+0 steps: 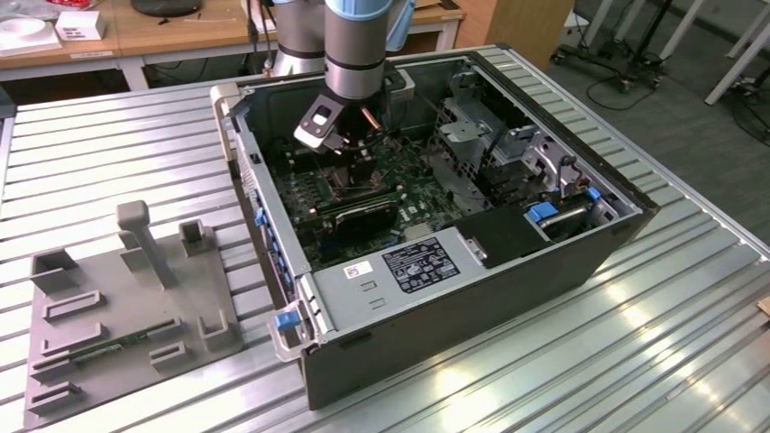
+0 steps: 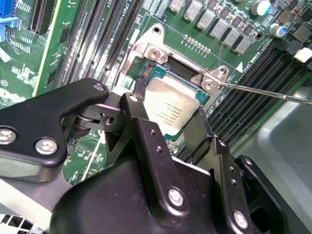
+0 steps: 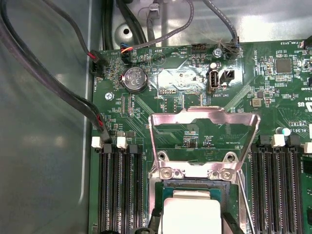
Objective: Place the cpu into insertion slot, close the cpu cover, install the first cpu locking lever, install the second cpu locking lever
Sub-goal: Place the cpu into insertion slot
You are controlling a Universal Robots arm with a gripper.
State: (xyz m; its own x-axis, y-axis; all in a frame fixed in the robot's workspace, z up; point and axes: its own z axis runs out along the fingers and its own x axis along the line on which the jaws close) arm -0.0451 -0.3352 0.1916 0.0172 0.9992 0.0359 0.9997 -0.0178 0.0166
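Observation:
In both wrist views the cpu (image 2: 173,105) (image 3: 191,212), a pale silver square chip, lies level in the insertion slot (image 2: 179,66) (image 3: 195,186), whose dark recess shows past the chip's edge. My gripper (image 2: 168,109) (image 3: 191,225) is shut on the cpu, one black finger (image 2: 140,92) against each of two opposite sides. The cpu cover (image 3: 204,113), a silver frame with a large window, stands swung open beyond its hinge screws (image 2: 157,53). A thin metal locking lever (image 2: 265,92) (image 3: 246,195) sticks out beside the socket. In the exterior view my gripper (image 1: 343,149) reaches down into the case.
Long black memory slots (image 3: 119,185) (image 3: 275,180) flank the socket on both sides. Black cables (image 3: 58,92) run along the wall of the open computer case (image 1: 481,298). A grey fixture plate (image 1: 121,316) lies on the table at the exterior view's left.

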